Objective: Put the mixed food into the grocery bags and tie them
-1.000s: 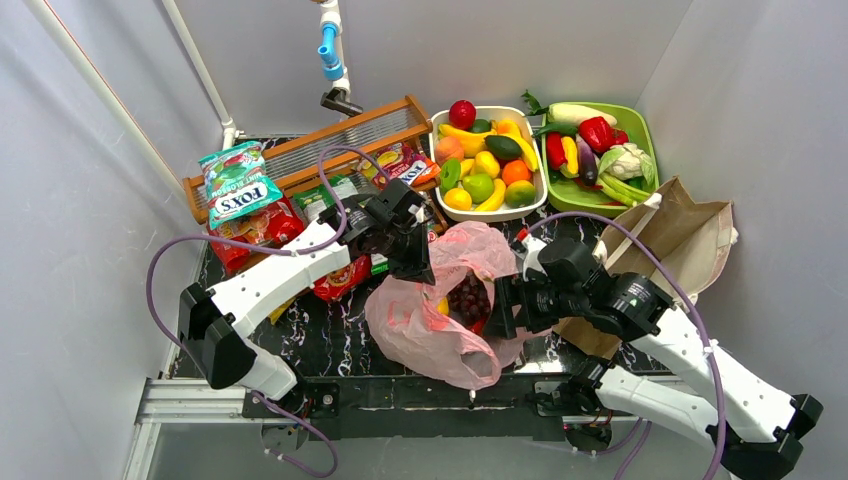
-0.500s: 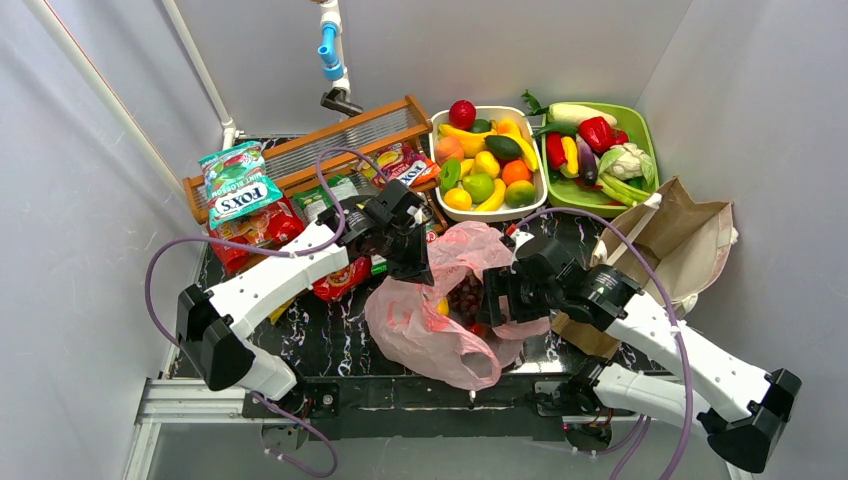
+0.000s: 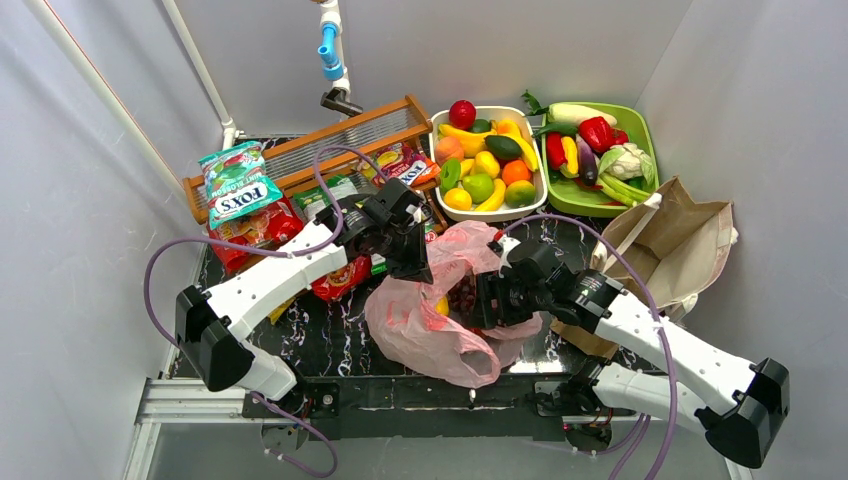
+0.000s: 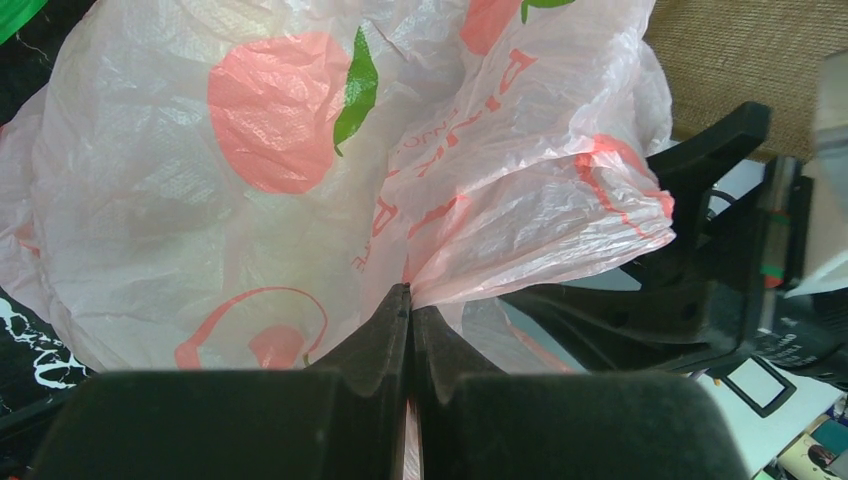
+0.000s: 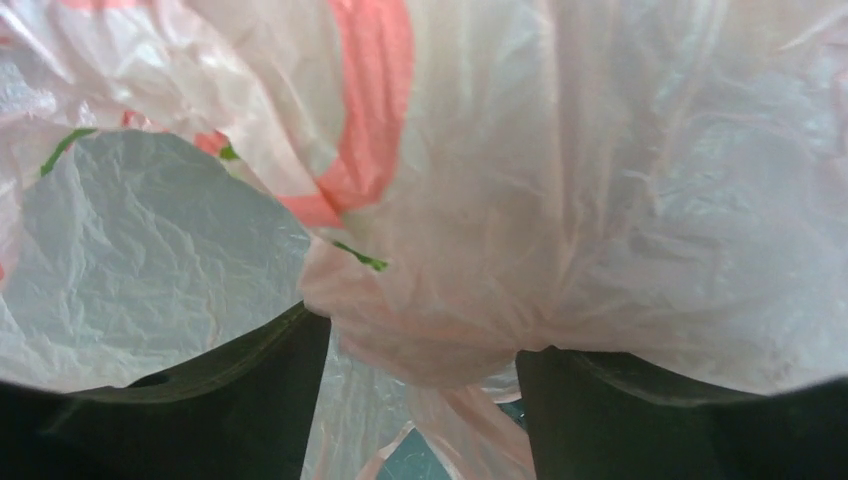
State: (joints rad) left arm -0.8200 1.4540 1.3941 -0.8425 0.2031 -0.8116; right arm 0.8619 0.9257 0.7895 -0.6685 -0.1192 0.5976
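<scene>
The pink grocery bag [image 3: 425, 335] lies crumpled at the table's middle with dark grapes [image 3: 466, 294] and a yellow piece showing in its mouth. My left gripper [image 3: 416, 268] is shut on a pinch of the bag's rim film [image 4: 500, 230], fingertips meeting at the left gripper [image 4: 410, 308]. My right gripper [image 3: 487, 300] is pushed into the bag's right side. In the right wrist view the right gripper [image 5: 420, 355] stands open, its fingers [image 5: 250, 400] apart, with a bulge of bag film [image 5: 450, 300] between them. The brown paper bag [image 3: 685, 240] lies on the right.
A white basket [image 3: 434, 150] of toy fruit and a green tray [image 3: 652, 150] of vegetables stand at the back. Snack packets [image 3: 240, 185] lie at the left beside a wooden rack [image 3: 340, 135]. Walls close in on both sides.
My right arm has moved left into the pink bag's side and its jaws have narrowed around a fold of film. The left gripper has held its pinch in place.
</scene>
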